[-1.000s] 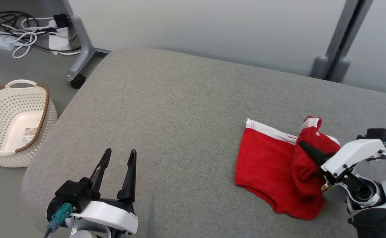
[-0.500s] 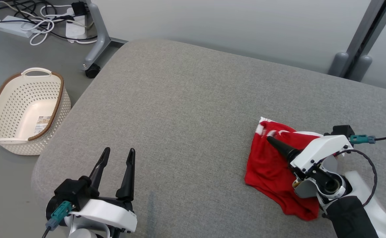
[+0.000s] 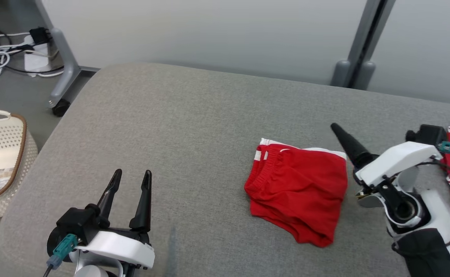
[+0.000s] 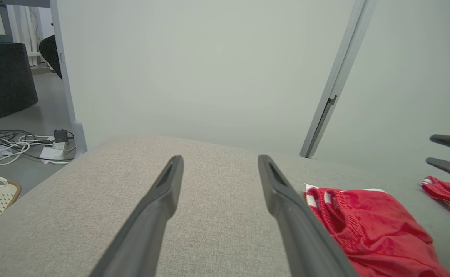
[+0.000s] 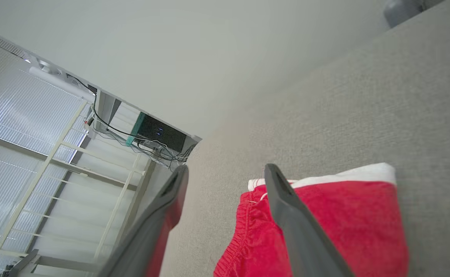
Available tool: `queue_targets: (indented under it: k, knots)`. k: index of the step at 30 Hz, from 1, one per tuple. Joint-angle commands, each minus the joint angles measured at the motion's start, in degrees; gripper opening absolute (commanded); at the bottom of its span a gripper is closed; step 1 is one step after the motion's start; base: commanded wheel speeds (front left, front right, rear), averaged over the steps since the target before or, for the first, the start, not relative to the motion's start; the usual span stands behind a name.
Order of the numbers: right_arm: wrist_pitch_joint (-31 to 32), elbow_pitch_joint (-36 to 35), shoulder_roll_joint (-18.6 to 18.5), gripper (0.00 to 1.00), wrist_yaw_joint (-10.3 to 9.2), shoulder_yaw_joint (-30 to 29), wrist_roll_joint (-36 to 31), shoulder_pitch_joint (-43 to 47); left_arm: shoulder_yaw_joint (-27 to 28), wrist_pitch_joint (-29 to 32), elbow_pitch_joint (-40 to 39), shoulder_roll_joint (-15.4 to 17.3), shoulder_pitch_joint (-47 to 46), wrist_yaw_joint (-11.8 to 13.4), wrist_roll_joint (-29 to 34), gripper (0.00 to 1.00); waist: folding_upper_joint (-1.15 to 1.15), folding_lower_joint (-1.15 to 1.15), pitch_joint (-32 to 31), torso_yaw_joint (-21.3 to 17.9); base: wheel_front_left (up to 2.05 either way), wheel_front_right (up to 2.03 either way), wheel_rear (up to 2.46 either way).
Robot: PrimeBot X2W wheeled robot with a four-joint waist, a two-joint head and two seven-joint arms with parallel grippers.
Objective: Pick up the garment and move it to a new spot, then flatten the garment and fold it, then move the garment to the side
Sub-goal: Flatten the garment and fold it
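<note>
Since shorts (image 3: 296, 194) lie folded on cushion (image 3: 194, 115), R gripper (image 5: 226, 169) spread at their 2 o'clock, L gripper (image 3: 132, 172) spread at 9: for side move, pinch thru all layers at edge, lift low, keep fold.

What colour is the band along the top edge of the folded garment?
White; the band shows best in the right wrist view.
</note>
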Motion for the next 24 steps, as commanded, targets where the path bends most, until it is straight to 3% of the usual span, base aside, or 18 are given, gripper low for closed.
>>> queue_targets:
  k: [1,9,15,24]
  knots:
    - [-1.9,-3.2,-1.8,1.00,0.05,-1.1,-2.6,2.1,0.6,-0.1,-0.4,0.3,0.3,0.3,0.3,1.00,0.00,0.00,-1.2,-2.9,0.00,0.00,0.00]
    - [-5.9,-18.2,-6.2,1.00,0.05,-4.4,-15.8,10.8,2.0,-0.1,-1.7,0.7,0.9,1.0,1.3,1.00,0.00,0.00,-2.1,-8.3,0.00,0.00,0.00]
    - [-10.5,-28.0,-6.4,1.00,0.05,-6.5,-24.3,19.1,3.6,-0.1,-2.2,1.4,1.5,1.4,1.4,1.00,0.00,0.00,-2.5,-10.9,0.00,0.00,0.00]
    - [-18.1,-30.5,-5.7,1.00,0.05,-7.6,-32.7,28.3,6.2,-0.1,-2.7,1.8,4.1,2.5,2.8,1.00,0.00,0.00,-3.6,-13.2,0.00,0.00,0.00]
